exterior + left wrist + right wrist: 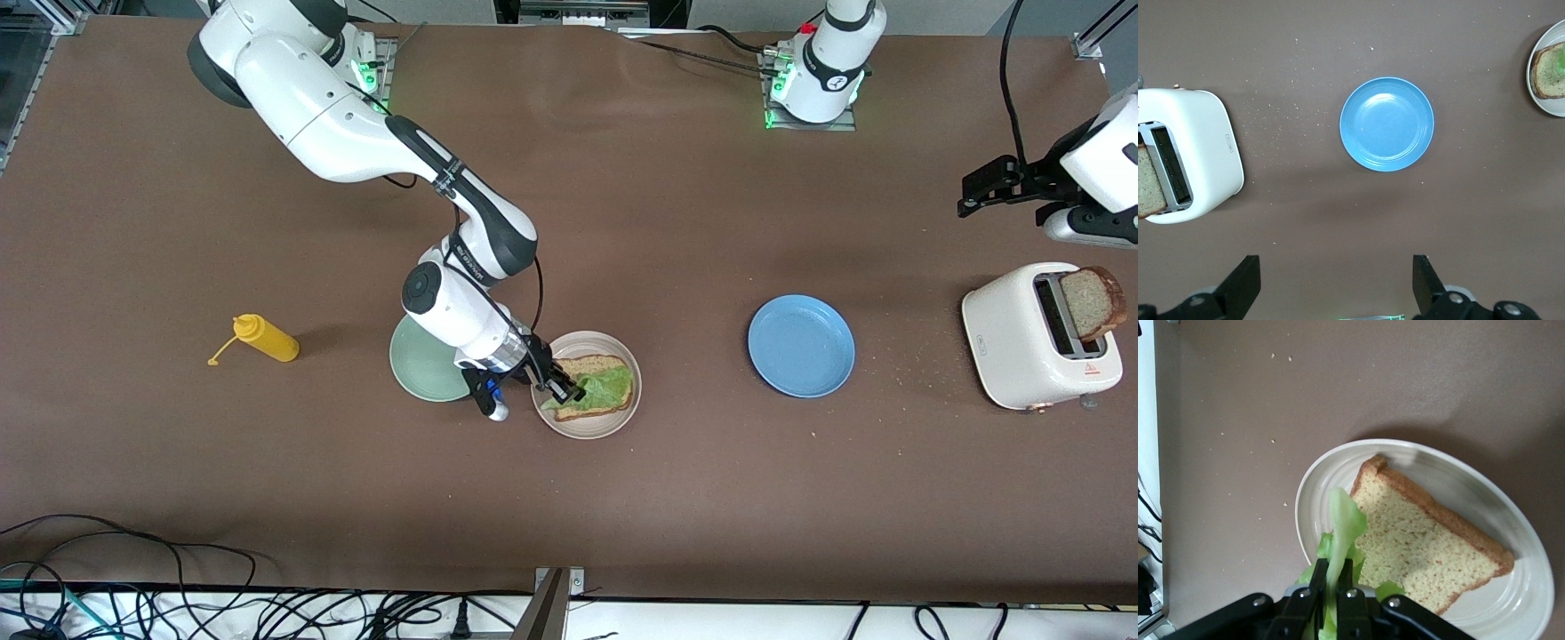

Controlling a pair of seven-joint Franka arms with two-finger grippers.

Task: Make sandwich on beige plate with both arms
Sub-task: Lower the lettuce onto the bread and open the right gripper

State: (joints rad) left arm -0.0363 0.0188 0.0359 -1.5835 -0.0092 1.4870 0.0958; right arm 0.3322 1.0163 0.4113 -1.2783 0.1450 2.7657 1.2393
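Note:
A single bread slice [594,366] [1431,540] lies flat on the beige plate [622,418] [1310,499]. My right gripper [569,389] [1337,577] is shut on one end of a ruffled green lettuce leaf [612,386] [1345,520], low over the plate's edge toward the right arm's end. The leaf drapes over the bread. My left gripper [980,188] [1335,270] hangs open and holds nothing, high over the table beside the toaster. The left wrist view catches the beige plate [1537,93] at its margin. A second bread slice [1092,302] [1150,187] sticks out of the toaster [1022,342] [1201,147].
A mint green plate [418,360] lies near the beige plate on the side toward the right arm's end, partly under the right wrist. A blue plate [801,346] [1386,124] lies between the beige plate and the toaster. A yellow mustard bottle [265,339] lies on its side. Crumbs surround the toaster.

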